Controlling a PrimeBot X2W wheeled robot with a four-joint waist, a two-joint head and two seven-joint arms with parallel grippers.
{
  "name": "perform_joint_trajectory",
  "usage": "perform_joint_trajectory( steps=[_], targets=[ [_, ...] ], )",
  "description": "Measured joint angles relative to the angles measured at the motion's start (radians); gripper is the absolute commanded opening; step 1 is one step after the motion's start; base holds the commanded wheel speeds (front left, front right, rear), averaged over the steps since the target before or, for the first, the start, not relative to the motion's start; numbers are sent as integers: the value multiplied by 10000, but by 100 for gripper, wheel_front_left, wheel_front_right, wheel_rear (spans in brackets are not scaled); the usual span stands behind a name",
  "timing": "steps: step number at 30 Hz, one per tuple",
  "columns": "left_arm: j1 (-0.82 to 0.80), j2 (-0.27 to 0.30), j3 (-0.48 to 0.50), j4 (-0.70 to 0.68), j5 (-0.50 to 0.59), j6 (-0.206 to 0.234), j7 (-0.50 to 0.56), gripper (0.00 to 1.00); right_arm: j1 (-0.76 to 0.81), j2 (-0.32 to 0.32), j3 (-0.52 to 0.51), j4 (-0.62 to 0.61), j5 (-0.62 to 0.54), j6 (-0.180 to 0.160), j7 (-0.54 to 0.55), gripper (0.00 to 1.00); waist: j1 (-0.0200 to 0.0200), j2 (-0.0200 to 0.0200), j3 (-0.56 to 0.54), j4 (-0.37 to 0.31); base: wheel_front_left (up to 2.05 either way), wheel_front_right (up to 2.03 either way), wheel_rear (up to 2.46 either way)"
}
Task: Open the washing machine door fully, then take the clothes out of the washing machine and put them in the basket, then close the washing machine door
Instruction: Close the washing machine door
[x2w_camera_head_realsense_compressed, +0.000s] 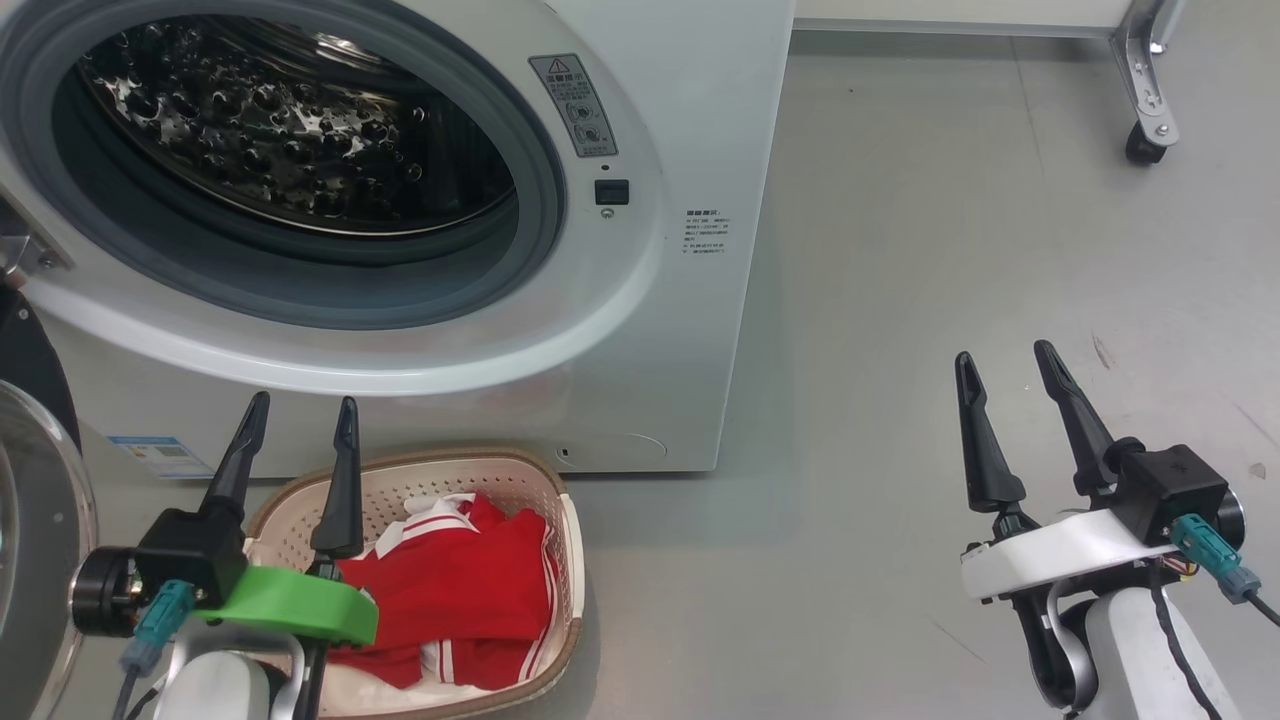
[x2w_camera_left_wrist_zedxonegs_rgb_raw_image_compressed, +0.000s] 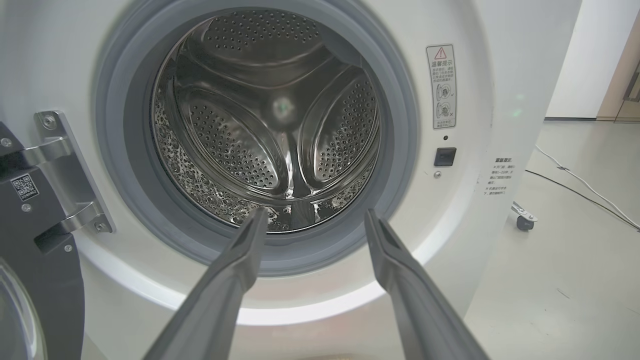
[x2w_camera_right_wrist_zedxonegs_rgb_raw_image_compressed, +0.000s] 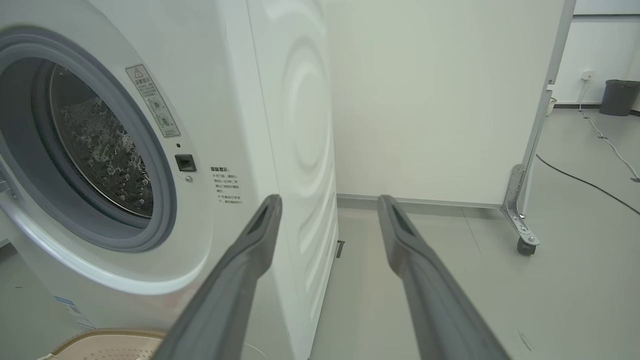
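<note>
Red clothes (x2w_camera_head_realsense_compressed: 460, 590) in basket (x2w_camera_head_realsense_compressed: 480, 460) by left gripper (x2w_camera_head_realsense_compressed: 305, 400), drum (x2w_camera_left_wrist_zedxonegs_rgb_raw_image_compressed: 270, 125) ahead empty; it and right gripper (x2w_camera_head_realsense_compressed: 1002, 350) spread, empty, free for door (x2w_camera_head_realsense_compressed: 40, 520) leftward.

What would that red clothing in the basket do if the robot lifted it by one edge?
The clothes would probably hang limp, since they lie crumpled in soft folds in the basket. Being thin fabric, they are likely light for their bulk. Pinching one fold might lift only part of the heap.
</note>
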Motion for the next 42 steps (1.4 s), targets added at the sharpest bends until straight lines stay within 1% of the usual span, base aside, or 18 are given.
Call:
perform_joint_trajectory(
  steps=[3, 19, 25, 42],
  targets=[
    [7, -6, 59, 25, -61, 63, 0, 100, 0, 0, 19, 13, 0, 2, 0, 100, 0, 0, -18, -6, -11, 12, -2],
    [154, -10, 13, 44, -190, 73, 0, 100, 0, 2, 167, 105, 0, 4, 0, 100, 0, 0, -126, -60, -51, 51, 0],
    [170, -10, -10, 38, -190, 73, 0, 100, 0, 2, 184, 107, 0, 71, 0, 100, 0, 0, -118, -71, -93, 93, 0],
    [170, -12, -10, -29, -161, 176, 0, 100, -1, 2, 150, 107, 6, 59, 0, 100, 0, 0, 34, -18, -125, 125, 0]
  ],
)
